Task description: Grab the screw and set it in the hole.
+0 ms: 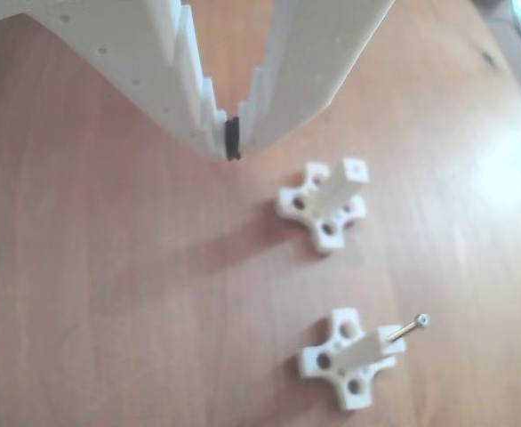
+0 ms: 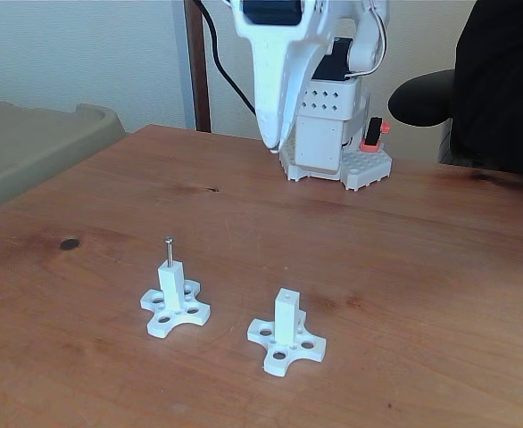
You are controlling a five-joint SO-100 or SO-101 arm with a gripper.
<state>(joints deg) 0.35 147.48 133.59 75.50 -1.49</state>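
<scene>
Going left to right in the fixed view, I am logging: a thin silver metal screw [image 2: 168, 251] standing upright in the left white plastic post with cross-shaped base [image 2: 174, 303]; a second such post [image 2: 286, 331] showing an empty hole [image 2: 286, 292] on top; my white two-finger end effector [image 2: 272, 144] hanging clenched and empty, well behind both. I am judging the screw's threaded depth hidden inside the post.

The table [image 2: 440, 267] is reddish-brown wood with a dark knot [image 2: 69, 243] near its left edge in the fixed view. Two white cross-based posts stand on it, well apart: left post [image 2: 173, 299] and right post [image 2: 286, 332]. The arm base [image 2: 337, 160] sits at the far edge.
</scene>
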